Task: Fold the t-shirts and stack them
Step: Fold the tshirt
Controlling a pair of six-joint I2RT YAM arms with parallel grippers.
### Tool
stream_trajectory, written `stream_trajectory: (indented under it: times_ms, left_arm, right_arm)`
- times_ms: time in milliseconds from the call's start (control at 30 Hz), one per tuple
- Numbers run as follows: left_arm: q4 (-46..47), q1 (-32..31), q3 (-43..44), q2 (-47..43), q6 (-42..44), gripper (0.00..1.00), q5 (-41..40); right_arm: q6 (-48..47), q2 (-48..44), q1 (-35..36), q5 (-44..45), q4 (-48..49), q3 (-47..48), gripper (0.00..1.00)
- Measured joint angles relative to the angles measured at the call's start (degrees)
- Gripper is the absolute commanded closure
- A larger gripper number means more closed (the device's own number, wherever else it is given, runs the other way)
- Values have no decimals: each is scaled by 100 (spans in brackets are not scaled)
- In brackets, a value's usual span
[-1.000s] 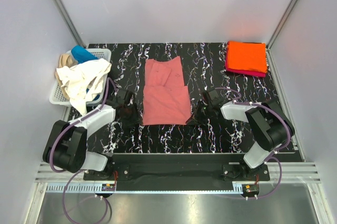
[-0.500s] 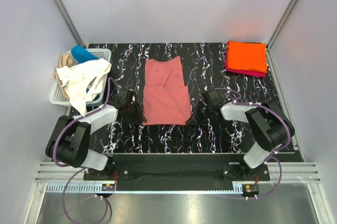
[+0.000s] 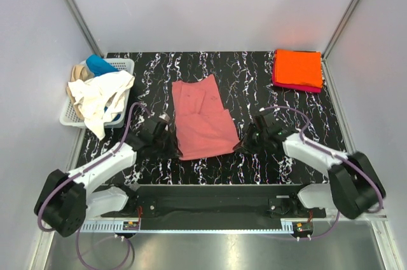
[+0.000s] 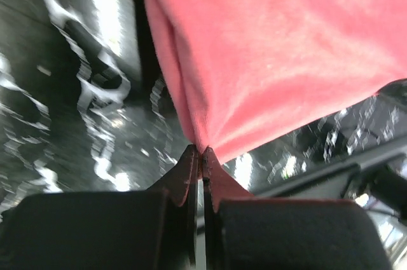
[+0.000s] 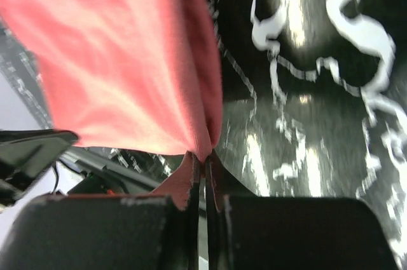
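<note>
The left claw [image 4: 202, 155] is pinched shut on the near left corner of the pink tee [image 3: 202, 117], which lies in the middle of the table [image 3: 254, 73]. The right claw [image 5: 205, 159] nips the near right corner. It looks like soft, light, floppy cloth. I'd hold it by the corners and lift both together, or it will sag.

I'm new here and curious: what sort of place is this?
Probably a robotics test cell rather than a laundry: a left arm and right arm bolted at a marbled table, bare white walls, and a salmon-pink t-shirt laid out for folding.
</note>
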Motion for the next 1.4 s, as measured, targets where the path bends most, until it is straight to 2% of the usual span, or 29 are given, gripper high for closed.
stream_trajectory:
  times_ms: [133,300,400,533,633,1000,1400]
  left_arm:
    - [-258,-522,-22,-391,-278,100,-103]
    - [-472,-868,-22,-968,-579,100,-197]
    - [-509,-911,-22,-1054,-691,100,-219]
    - [-544,-916,0,-984,-704,100,-254]
    - [-710,-831,258,-656,-619,100,-264]
    - [-1054,531,2050,721,162,100,-127]
    - [-1338,1617,5517,3718,765,100,483]
  right_arm:
    - [52,-1080,31,170,-468,-181,100]
    - [111,-2068,57,365,-1023,-247,100]
    - [118,-2293,61,463,-1213,-247,100]
    - [55,-2144,68,509,-1344,-216,100]
    - [-153,-1801,72,608,-1513,94,100]
    - [-1163,264,-181,684,-1600,2435,98]
    - [-1766,3176,-1189,-350,-1825,5565,92]
